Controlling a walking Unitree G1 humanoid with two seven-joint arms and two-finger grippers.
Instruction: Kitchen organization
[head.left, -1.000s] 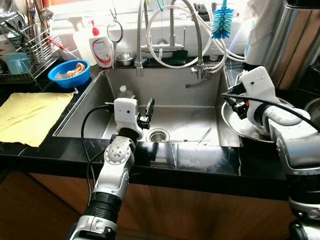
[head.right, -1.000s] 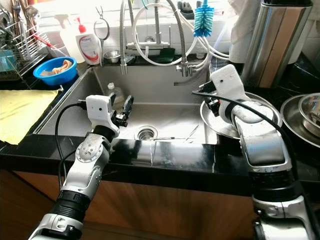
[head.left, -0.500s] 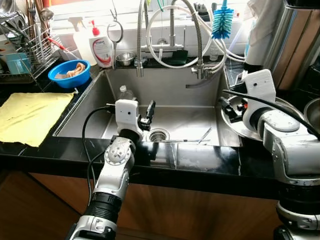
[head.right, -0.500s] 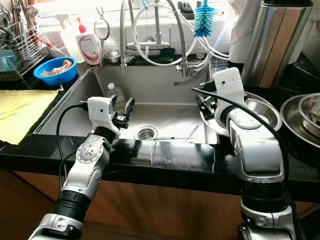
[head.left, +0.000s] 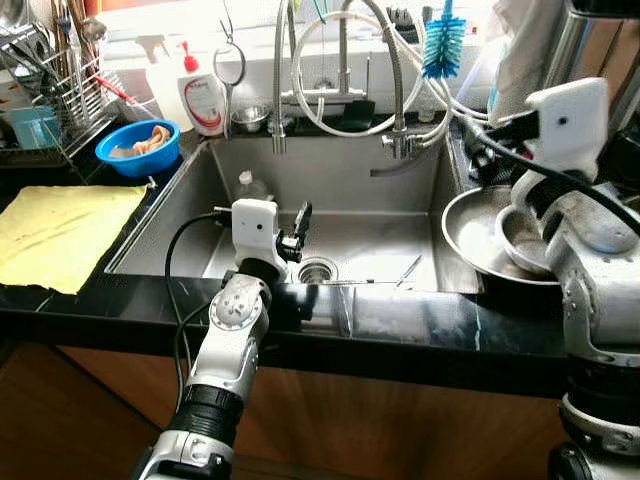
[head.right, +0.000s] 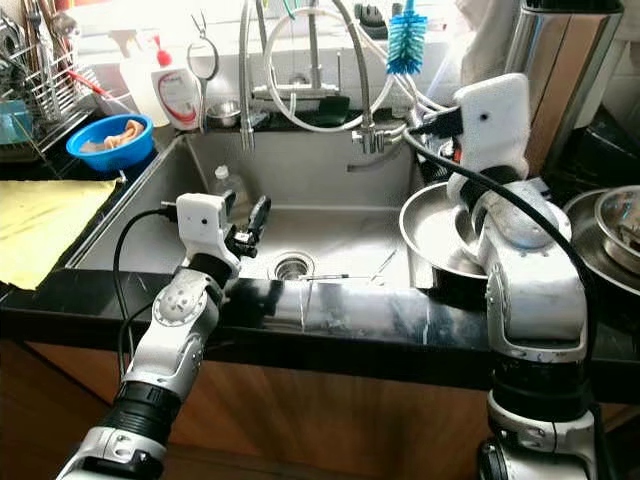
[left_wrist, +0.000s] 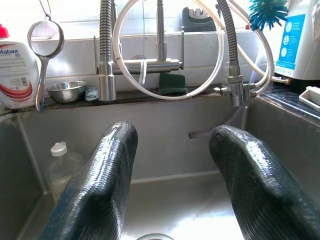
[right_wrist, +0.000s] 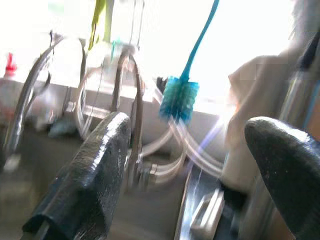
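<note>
over the sink (head.left: 330, 185), just above the drain (head.left: 318, 269), i have the left gripper (left_wrist: 170, 175) hanging with its fingers (left_wrist: 97, 185) spread apart and nothing between them. past its tips sits a plastic bottle (left_wrist: 62, 162) in the far corner of the basin, with the faucet (left_wrist: 145, 62) and a small steel bowl (left_wrist: 66, 91) on the ledge beyond. my right gripper (right_wrist: 195, 170) is raised beside the hanging blue brush (right_wrist: 179, 100), fingers wide apart, empty. below that arm, a big steel bowl (head.left: 470, 235) rests on the counter at the sink's edge with a smaller bowl (head.left: 520, 240) inside it.
</note>
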